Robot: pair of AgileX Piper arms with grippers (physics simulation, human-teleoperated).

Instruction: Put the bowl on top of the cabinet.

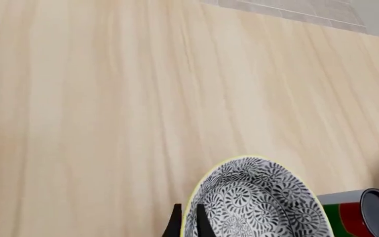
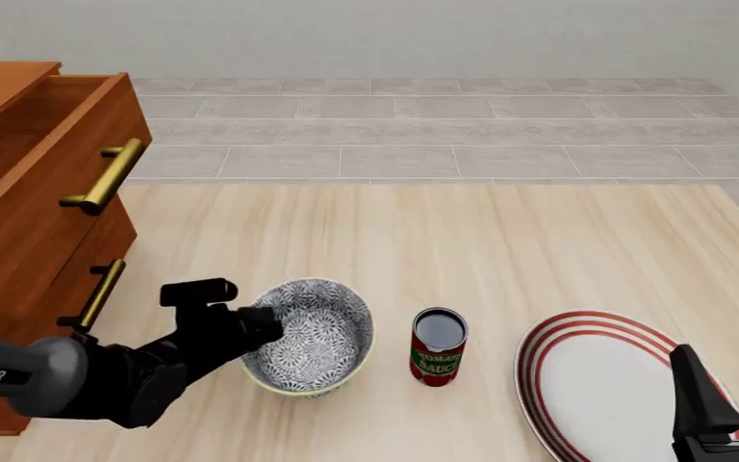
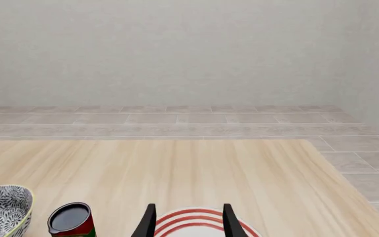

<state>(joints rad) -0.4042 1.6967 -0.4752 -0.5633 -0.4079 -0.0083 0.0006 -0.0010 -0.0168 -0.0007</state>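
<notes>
The bowl (image 2: 312, 337), patterned grey-and-white inside and cream outside, is at the table's front left, close to the cabinet (image 2: 23, 192). My left gripper (image 2: 263, 322) is shut on the bowl's left rim. In the left wrist view its two dark fingers (image 1: 175, 224) straddle the rim of the bowl (image 1: 255, 202), one inside and one outside. Whether the bowl rests on the table or hangs just above it, I cannot tell. My right gripper (image 2: 729, 354) stands open at the front right over the plate, holding nothing; the right wrist view shows the right gripper (image 3: 189, 207) with its fingers spread.
A red tomato sauce can (image 2: 438, 346) stands just right of the bowl. A white plate with red rings (image 2: 600, 371) lies at the front right. The cabinet's top drawer (image 2: 81, 144) is pulled out, and its brass handles (image 2: 103, 178) jut toward the table.
</notes>
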